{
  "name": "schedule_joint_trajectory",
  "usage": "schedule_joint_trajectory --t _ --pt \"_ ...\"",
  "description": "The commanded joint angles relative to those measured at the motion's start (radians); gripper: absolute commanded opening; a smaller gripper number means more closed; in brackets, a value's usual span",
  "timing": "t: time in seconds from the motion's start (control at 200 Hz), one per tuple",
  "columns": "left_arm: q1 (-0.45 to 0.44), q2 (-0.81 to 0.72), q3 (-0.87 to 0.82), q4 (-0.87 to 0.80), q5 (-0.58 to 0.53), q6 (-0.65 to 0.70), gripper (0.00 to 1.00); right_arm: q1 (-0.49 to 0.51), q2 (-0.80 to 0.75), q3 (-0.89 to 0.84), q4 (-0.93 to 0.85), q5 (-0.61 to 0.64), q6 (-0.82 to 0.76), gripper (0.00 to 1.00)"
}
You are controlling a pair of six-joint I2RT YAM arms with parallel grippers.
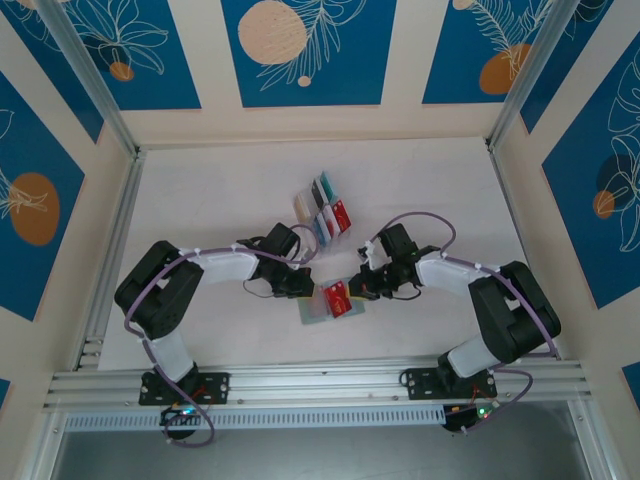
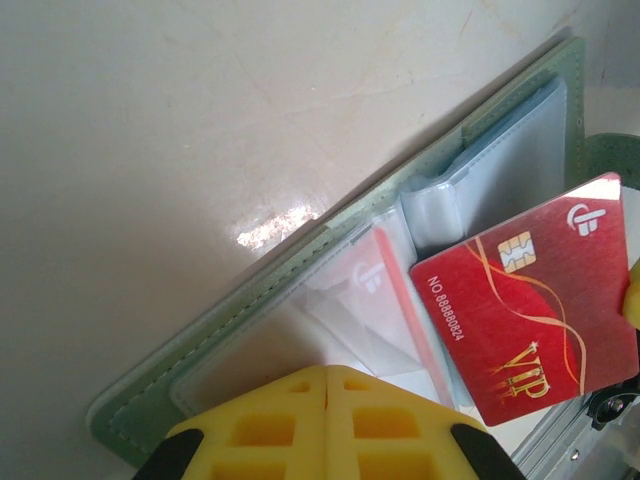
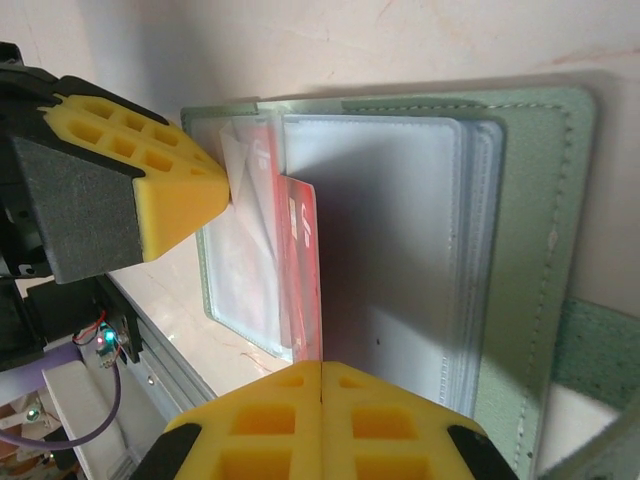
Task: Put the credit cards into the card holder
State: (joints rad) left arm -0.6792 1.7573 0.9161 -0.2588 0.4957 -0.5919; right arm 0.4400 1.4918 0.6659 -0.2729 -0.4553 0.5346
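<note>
Holder [image 3: 520, 250] is steadied by the closed left gripper [image 2: 327, 372] so the red card [image 2: 520, 300], pinched in the right gripper [image 3: 322, 367], can be slid in.

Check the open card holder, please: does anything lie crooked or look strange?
Yes. The red VIP card sits askew: it is tilted across the clear pockets of the card holder and not seated in one, pinched in the right gripper. Nothing looks damaged.

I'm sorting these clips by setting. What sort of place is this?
Likely a purpose-built robot test booth: a white table edged with aluminium rails, walled in by blue leaf-print panels.
</note>
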Motion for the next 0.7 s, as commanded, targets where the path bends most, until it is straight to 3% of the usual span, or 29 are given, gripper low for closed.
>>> schedule_joint_trajectory --t 0.0,0.695 --pt "-0.003 0.016 -0.023 -0.051 -0.031 0.020 0.05 -0.005 -0.012 -0.020 -0.014 -0.007 0.019 0.00" --pt "-0.003 0.014 -0.027 -0.052 -0.029 0.024 0.05 0.046 0.064 0.025 0.035 -0.029 0.021 0.00"
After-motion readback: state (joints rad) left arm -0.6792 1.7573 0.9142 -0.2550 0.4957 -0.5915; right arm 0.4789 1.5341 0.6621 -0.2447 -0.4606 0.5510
